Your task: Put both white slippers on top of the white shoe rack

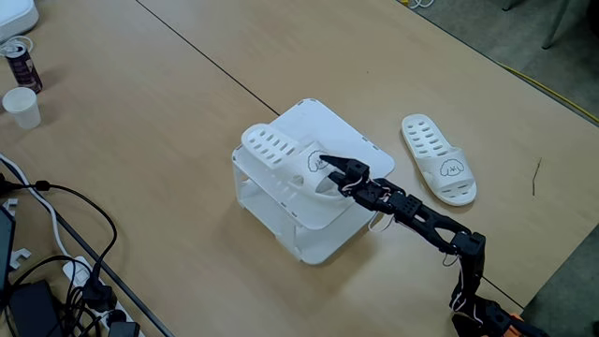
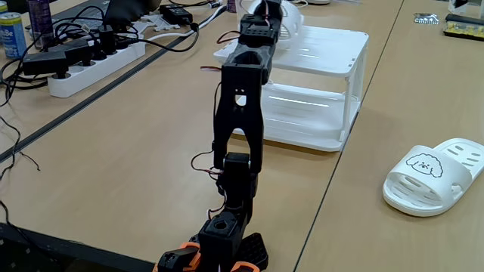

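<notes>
**One slipper on the rack, one on the worktop**

We see one white slipper lying on the flat top of the white shoe rack, set diagonally, heel toward the upper left in the high fixed view, strap end toward the arm. It covers the left-front part of the top; the far right corner of the top is bare. In the low fixed view the rack sits beyond the arm, and the slipper on it is mostly hidden behind the arm.

The second white slipper lies flat on the worktop, well apart from the rack, to its right in the high view, strap with the small black face drawing toward the lower right. In the low view the same slipper is at right, strap facing the camera.

The gripper is over the rack top, at the strap of the first slipper. The fingers look closed down on or right at the strap; we cannot tell for sure whether they grip it. The black arm stretches from its base at the near edge out to the rack.

Further out: a paper cup and a can at the upper left of the high view, cables at the lower left, a white power strip in the low view.
</notes>
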You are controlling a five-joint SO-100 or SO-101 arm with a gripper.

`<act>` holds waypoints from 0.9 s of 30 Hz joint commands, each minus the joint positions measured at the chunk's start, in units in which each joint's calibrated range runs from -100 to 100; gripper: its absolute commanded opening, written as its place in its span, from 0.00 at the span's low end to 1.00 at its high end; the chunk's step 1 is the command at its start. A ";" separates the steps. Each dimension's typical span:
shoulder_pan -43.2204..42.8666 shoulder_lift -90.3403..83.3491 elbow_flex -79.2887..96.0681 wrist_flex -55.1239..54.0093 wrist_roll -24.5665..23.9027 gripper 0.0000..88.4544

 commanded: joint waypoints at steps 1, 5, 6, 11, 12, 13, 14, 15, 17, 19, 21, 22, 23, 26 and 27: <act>-0.46 -1.54 -6.66 -0.24 0.42 0.09; -1.86 -1.62 -6.30 -0.24 0.42 0.09; -2.27 -1.70 -6.30 -0.24 0.42 0.09; -3.34 -1.70 -6.21 -0.24 0.42 0.09; -3.42 -1.70 -6.21 -0.24 0.42 0.09; -3.50 -1.62 -6.21 -0.24 0.42 0.09; -3.59 -1.62 -6.12 -0.24 0.42 0.09; -3.67 -1.62 -6.12 -0.24 0.42 0.09; -3.67 -1.54 -6.12 -0.24 0.42 0.09; -3.42 -1.45 -6.12 -0.24 0.42 0.09; -3.17 -1.45 -6.03 -0.24 0.42 0.09; -3.09 -1.45 -6.03 -0.24 0.42 0.09; -3.01 -1.45 -6.03 -0.24 0.42 0.10; -3.01 -1.37 -5.85 -0.24 0.42 0.10; -3.01 -1.37 -5.58 -0.24 0.42 0.10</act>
